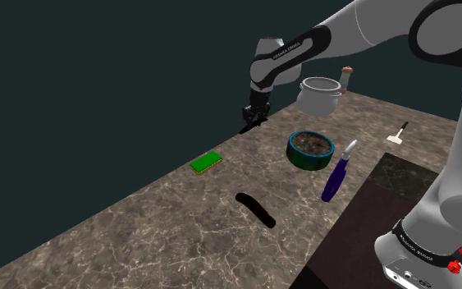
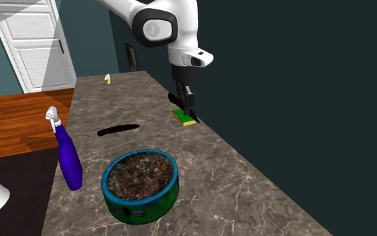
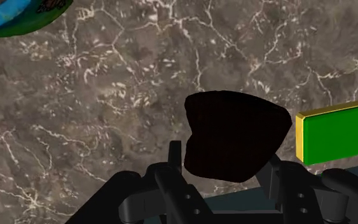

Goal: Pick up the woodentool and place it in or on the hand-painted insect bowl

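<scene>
In the shoulder view a green sponge (image 1: 206, 162) is seen leftmost on the desk (image 1: 139, 230); just past it the gripper (image 1: 250, 126) is poised above the far edge, its jaws pinching the tool (image 3: 234, 137), drawn black; the blue-rimmed bowl (image 1: 310, 149) is set further right

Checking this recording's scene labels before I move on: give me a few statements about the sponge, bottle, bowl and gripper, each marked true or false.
1. The green sponge lies on the counter close to the gripper. True.
2. The purple spray bottle lies on its side. False: it stands upright, right beside the bowl.
3. The bowl has a blue rim. True.
4. The gripper hangs straight over the bowl. False: it is by the green sponge, near the counter's edge along the dark wall, apart from the bowl.
</scene>
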Available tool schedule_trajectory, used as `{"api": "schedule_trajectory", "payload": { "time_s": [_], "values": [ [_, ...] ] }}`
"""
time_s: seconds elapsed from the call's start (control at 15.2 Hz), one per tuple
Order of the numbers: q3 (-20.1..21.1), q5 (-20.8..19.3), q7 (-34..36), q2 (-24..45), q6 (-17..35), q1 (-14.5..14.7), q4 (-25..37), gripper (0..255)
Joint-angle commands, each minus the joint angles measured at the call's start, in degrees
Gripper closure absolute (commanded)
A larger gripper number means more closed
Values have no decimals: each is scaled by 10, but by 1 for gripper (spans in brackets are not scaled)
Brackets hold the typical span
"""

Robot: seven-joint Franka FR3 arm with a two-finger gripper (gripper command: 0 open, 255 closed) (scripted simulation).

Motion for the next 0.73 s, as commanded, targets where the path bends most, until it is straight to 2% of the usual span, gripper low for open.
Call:
{"api": "schedule_trajectory", "payload": {
  "time_s": [0.0, 0.13, 0.66],
  "values": [
    [-1, -2, 2, -8, -12, 0, 4, 255],
    [-1, -3, 4, -14, -22, 0, 8, 255],
    [-31, -1, -73, -137, 8, -40, -153, 255]
  ]
}}
